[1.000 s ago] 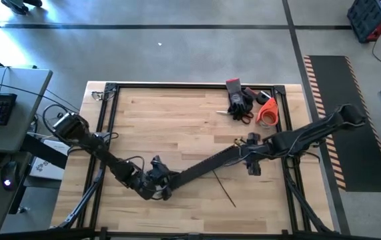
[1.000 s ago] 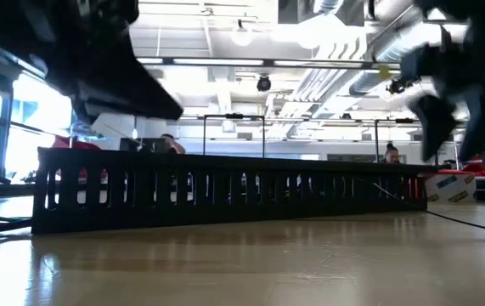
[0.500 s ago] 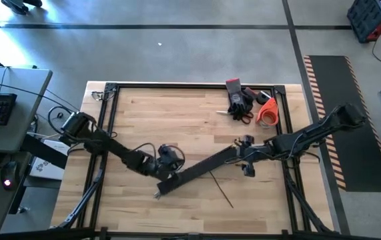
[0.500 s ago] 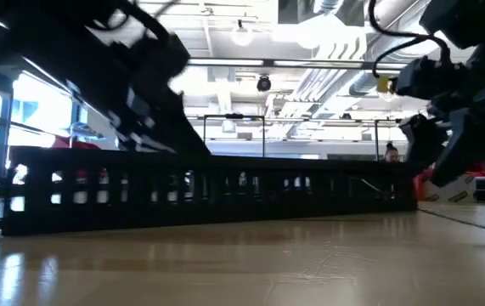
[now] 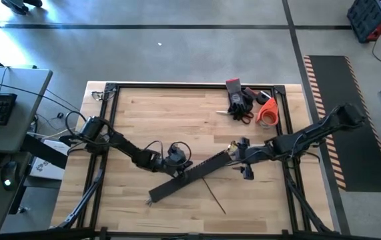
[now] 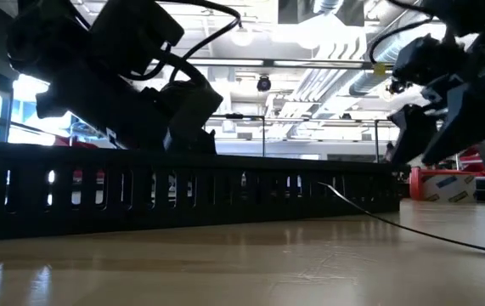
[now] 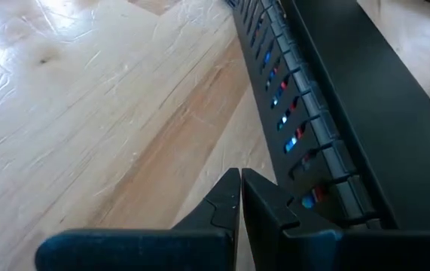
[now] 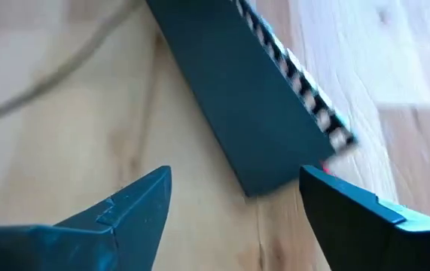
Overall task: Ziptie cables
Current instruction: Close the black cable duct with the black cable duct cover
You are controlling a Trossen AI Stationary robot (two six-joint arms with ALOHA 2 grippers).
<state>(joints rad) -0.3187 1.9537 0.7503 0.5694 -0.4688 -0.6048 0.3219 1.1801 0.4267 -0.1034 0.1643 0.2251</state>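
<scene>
The black slotted bar [image 5: 190,175] lies slantwise across the middle of the worktop [image 5: 177,113], its lower end toward the near edge, its upper end toward the right side. The left gripper [image 5: 177,160] is clenched, empty, and sits just beside the bar's long side, about a third of the way up from the lower end; in its wrist view the fingertips [image 7: 237,197] meet right against the slotted wall. The right gripper [image 5: 238,148] hangs at the bar's upper end with its fingers spread wide either side of the end, holding nothing.

Of the cables, only bits of colour show through the bar's slots; no loose bundle is visible, and one long black ziptie runs from under the bar toward the near edge.

The step looks like positioning the bar. To do it well, push with the closed left tips low on the wall so the bar slides without tipping. Close the right fingers squarely on the end, not a corner. Keep the ziptie from being dragged or pinched underneath.
</scene>
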